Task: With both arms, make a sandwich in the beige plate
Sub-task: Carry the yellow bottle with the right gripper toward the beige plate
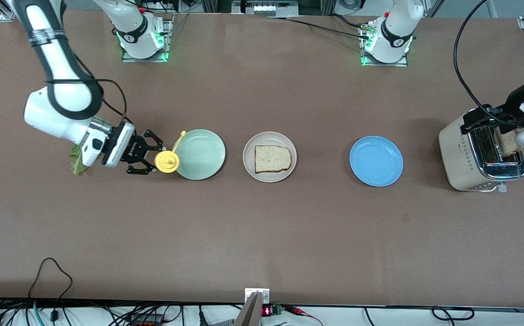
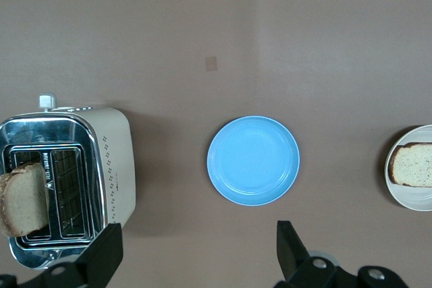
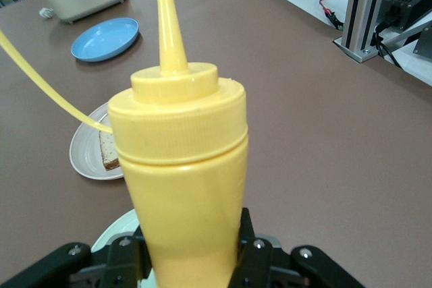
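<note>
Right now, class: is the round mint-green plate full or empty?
Empty. The round mint-green plate shows only its bare surface; the yellow plastic squeeze bottle stands beside its rim, gripped by the right claw.

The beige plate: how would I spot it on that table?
Three plates sit in a row on the brown table. The beige plate is the middle one, between the mint-green plate and the blue plate. It alone carries a slice of bread.

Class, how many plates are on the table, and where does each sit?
3, in a row: green plate toward the right arm's end, beige plate between, blue plate toward the left arm's end.
</note>
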Motion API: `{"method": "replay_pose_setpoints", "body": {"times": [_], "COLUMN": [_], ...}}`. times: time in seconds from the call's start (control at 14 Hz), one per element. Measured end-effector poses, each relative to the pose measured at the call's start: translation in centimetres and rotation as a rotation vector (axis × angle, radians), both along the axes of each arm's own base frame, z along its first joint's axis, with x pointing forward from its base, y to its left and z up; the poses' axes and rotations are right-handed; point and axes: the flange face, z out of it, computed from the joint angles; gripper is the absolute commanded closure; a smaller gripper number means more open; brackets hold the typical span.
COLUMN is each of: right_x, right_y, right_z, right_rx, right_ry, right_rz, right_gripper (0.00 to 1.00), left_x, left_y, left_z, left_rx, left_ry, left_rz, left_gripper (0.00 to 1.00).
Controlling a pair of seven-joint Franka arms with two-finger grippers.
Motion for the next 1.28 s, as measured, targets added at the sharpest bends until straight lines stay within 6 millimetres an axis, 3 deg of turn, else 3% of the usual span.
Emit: {"method": "replay_pose_setpoints", "body": {"times": [0.71,1.28], "right_x": [-2.8,-6.4], "right_y": [11.5,18.7], "right_z": [3.3,2.2], "right_rx": [-0.38,-0.563], "right_ry": [0.106,0.11], "right_rz": [0.006,0.001], "right_gripper": [0.97,0.97], "left_x": [-0.1,-0.1], "left_y": [-0.6,-0.7], "left_z": [0.4,0.4], "left_rx": [-0.001,-0.001], "left_ry": [-0.009,-0.009], "left_rz": [-0.01,-0.012], "left_gripper": [0.0,0.0]}}
